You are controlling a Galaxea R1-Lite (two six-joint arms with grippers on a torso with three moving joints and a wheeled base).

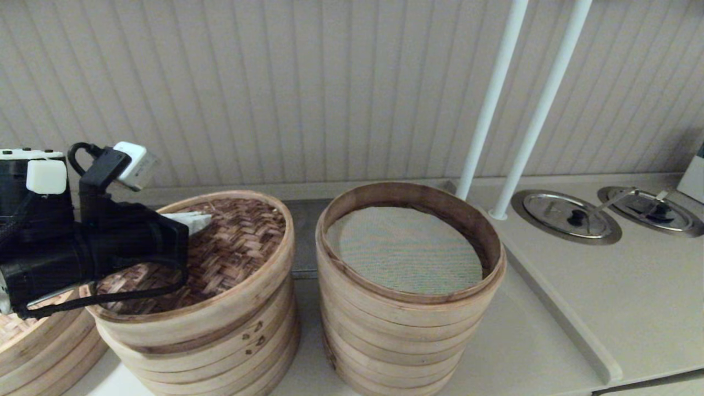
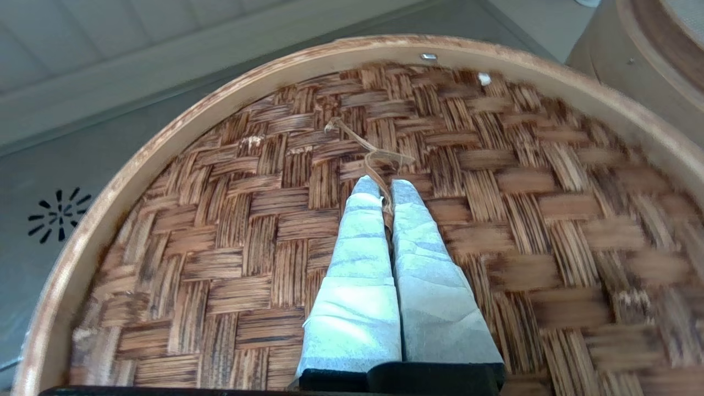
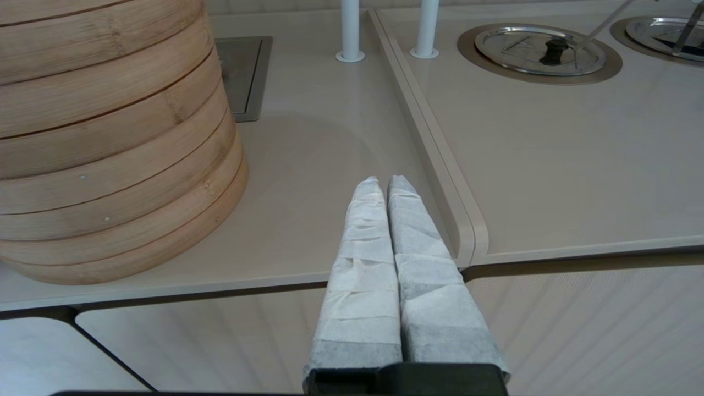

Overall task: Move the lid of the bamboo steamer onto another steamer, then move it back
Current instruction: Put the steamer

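Note:
The bamboo steamer lid point(image 1: 236, 247), dark herringbone weave in a pale hoop, lies on top of the shorter stack point(image 1: 220, 341) at the left and looks slightly tilted. My left gripper point(image 1: 202, 221) reaches over it from the left. In the left wrist view this left gripper point(image 2: 385, 190) is shut on the thin bamboo loop point(image 2: 371, 154) at the middle of the lid point(image 2: 495, 209). The other steamer point(image 1: 410, 324), tall with a grey-green mesh liner point(image 1: 404, 250), stands uncovered just to the right. My right gripper point(image 3: 385, 184) hangs shut and empty over the counter's front edge, beside that tall stack point(image 3: 110, 137).
A paler woven lid point(image 1: 22, 330) shows at the lower left corner. Two white poles point(image 1: 495, 99) rise behind the tall stack. A raised counter point(image 1: 605, 286) to the right holds two round metal lids point(image 1: 569, 217). A drain point(image 2: 58, 212) lies beyond the left stack.

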